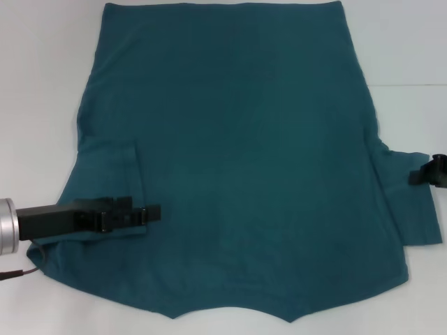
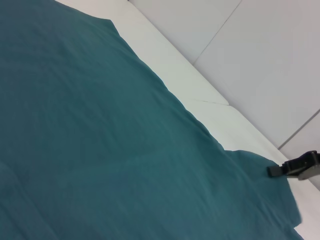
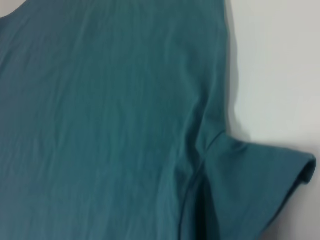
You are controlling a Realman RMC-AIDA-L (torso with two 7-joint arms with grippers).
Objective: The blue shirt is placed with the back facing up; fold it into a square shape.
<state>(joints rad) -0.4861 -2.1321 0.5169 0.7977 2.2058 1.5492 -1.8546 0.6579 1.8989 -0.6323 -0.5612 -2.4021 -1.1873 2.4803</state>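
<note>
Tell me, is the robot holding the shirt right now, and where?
It cannot be told. The left gripper lies over the blue shirt by its folded-in left sleeve; the right gripper is at the right sleeve's edge. No pinch shows.

We record the plain dark teal-blue soft-fabric short-sleeved shirt (image 1: pixel 244 160) as one even colour, unprinted, its folds and seams reading slightly darker. Around the shirt, the smooth flat table surface (image 1: pixel 42 70) is white to pale grey. Over the shirt's left sleeve, the left gripper (image 1: pixel 143 214) is matte black behind a silver cylindrical wrist collar (image 1: pixel 5 227). At the shirt's right sleeve, the right gripper (image 1: pixel 427 172) is black.
</note>
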